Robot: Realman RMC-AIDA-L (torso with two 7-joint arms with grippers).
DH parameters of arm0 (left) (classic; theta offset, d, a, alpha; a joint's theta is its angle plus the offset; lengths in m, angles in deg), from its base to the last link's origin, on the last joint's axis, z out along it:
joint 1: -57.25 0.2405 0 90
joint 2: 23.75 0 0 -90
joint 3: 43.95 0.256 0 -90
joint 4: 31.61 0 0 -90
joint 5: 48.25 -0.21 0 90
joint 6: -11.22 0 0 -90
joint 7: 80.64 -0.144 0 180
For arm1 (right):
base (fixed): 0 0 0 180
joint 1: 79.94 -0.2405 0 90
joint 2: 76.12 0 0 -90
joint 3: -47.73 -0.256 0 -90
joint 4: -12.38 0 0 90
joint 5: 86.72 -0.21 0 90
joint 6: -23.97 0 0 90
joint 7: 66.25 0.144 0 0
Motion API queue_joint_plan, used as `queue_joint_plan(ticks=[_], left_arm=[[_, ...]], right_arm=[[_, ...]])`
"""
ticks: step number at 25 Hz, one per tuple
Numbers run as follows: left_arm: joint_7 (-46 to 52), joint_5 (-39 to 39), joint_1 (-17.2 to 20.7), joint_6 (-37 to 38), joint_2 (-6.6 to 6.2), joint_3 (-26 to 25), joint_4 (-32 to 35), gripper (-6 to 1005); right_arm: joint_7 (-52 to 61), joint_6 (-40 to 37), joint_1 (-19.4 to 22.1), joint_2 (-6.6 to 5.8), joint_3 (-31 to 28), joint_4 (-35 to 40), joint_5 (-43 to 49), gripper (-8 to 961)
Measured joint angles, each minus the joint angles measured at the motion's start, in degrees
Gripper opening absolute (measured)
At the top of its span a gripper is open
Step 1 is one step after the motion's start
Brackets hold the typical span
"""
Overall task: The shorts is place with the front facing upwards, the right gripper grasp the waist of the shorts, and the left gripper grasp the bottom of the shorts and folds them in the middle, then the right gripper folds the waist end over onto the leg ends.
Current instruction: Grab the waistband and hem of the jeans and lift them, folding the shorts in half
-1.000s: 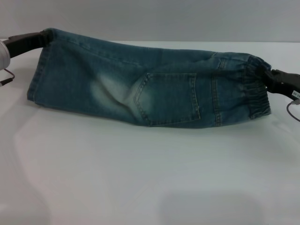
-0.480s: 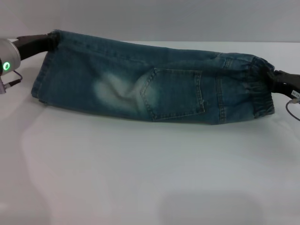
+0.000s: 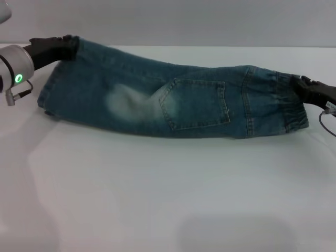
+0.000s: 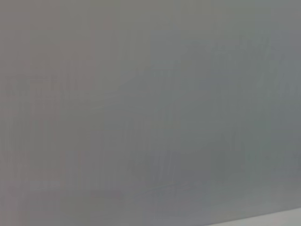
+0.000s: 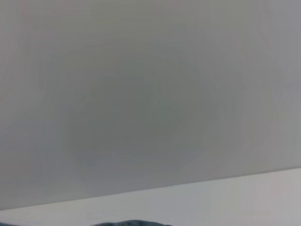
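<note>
The blue denim shorts (image 3: 173, 102) are folded lengthwise into a long band stretched across the white table (image 3: 157, 199), a back pocket facing up. My left gripper (image 3: 67, 44) is shut on the leg-end corner at the far left. At the far right, my right gripper (image 3: 298, 84) is shut on the elastic waist. The band hangs a little between them, its lower edge resting on the table. In the right wrist view only a sliver of the shorts (image 5: 131, 223) shows; the left wrist view shows just grey wall.
A grey wall (image 3: 168, 21) rises behind the table's far edge. A thin cable (image 3: 326, 122) loops beside the right arm.
Both grippers have come down and the left one has shifted right, so the shorts have sunk toward the table and lie flatter than a second ago.
</note>
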Motion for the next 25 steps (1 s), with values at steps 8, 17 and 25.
queue_joint_plan(ticks=[8, 17, 25], left_arm=[[-12.83, 15.80, 1.25, 1.04, -0.06, -0.01, -3.33, 203], [-15.21, 17.77, 1.35, 2.64, -0.15, -0.01, -4.05, 670], [-19.52, 22.51, 2.28, 8.61, -0.02, -0.12, -4.74, 710]], right_arm=[[-3.84, -0.97, 1.43, 0.14, 0.13, -0.32, -5.71, 387], [-6.22, -7.04, 3.06, 0.14, -0.09, -0.74, -9.73, 528], [-7.49, -12.42, 0.82, 0.08, 2.12, -2.36, -9.57, 529]])
